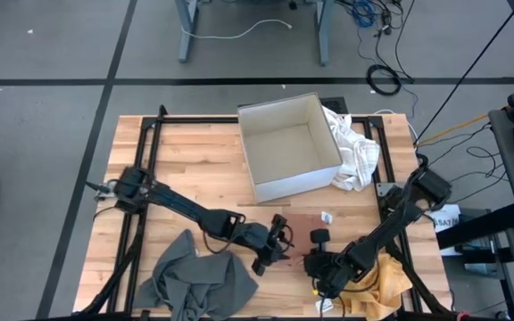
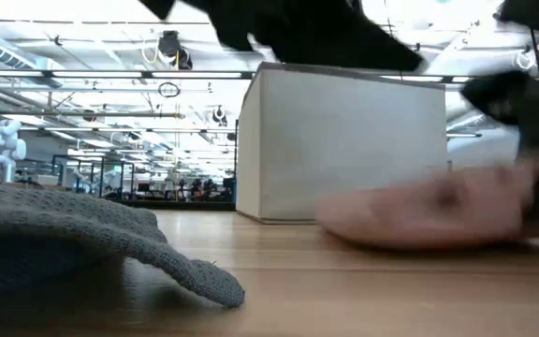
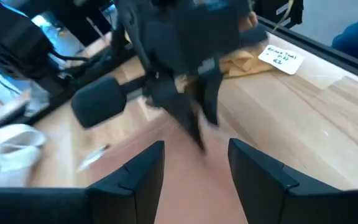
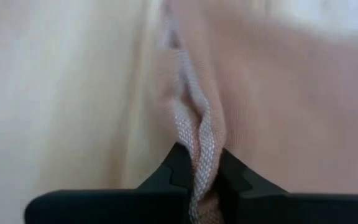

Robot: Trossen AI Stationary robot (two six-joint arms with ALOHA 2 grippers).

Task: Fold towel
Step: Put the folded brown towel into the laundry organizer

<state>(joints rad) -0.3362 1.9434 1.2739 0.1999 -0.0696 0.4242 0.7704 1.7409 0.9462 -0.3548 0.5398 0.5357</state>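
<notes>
A pink-brown towel [image 1: 300, 230] lies on the table near its front edge, right of centre, and shows blurred in the low view [image 2: 429, 215]. My right gripper [image 1: 313, 266] slants down onto it and is shut on a raised ridge of it [image 4: 204, 165]. My left gripper [image 1: 284, 236] hangs open just left of it, above the pink cloth, fingers apart [image 3: 194, 165] with nothing between them. The left wrist view shows the right gripper [image 3: 194, 130] ahead. A grey towel [image 1: 194, 276] lies crumpled at the near left. My right gripper pinches a pushed-up fold of the pink towel [image 4: 199, 134] between its two fingers. The fingers slant down from above. The ridge stands up between the fingertips, while the cloth on one side stays low and spread toward the table.
An open white box [image 1: 288, 147] stands at the far centre, with a white cloth [image 1: 355, 152] bunched against its right side. A yellow cloth [image 1: 386, 281] lies at the near right corner. A white tag [image 1: 327, 217] sits by the pink towel.
</notes>
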